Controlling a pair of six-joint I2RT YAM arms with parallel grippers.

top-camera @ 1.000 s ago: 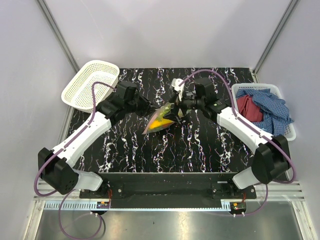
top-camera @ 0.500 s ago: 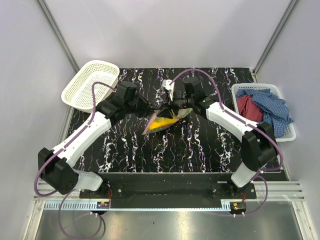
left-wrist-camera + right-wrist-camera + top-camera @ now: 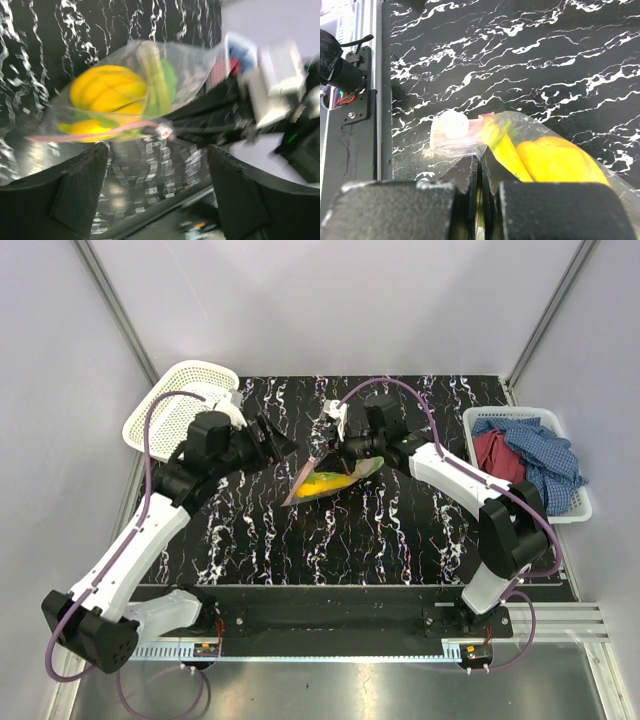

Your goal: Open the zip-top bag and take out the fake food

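Biggest thing first: the black table top with white marble-style veining [image 3: 390, 530] fills most of the top view. The two white-and-black arms reach in from 6 o'clock and nearly meet just above the middle.

Off the 10 o'clock corner there's a white plastic mesh basket [image 3: 205, 371], tilted. On the 3 o'clock edge sits a second white slatted basket [image 3: 578, 506] with a crumpled blue checked cloth [image 3: 545, 448] and a dark red cloth [image 3: 494, 456] in it.

The clear crinkly plastic zip-top bag [image 3: 325, 481] is just toward 12 o'clock from the table's centre, between the two grippers, with a pink strip along one edge. Can't tell if it's fully off the table.

The right gripper [image 3: 346, 456] is at the bag's 1 o'clock end. On its own wrist cam the fingers are pressed together with the bag's edge [image 3: 535, 145] pinched between them, near a small white round bit [image 3: 451, 125] at the bag's corner.

The left gripper [image 3: 288, 439] is at the bag's 10 o'clock side, jaws spread wide with nothing in them. In its wrist view the bag [image 3: 125, 95] hangs ahead of the fingers [image 3: 80, 185], not touching.

The fake food [image 3: 322, 484] is all inside the bag: chunky yellow plastic pieces [image 3: 107, 92] plus a pale green leek-looking stick [image 3: 155, 80].
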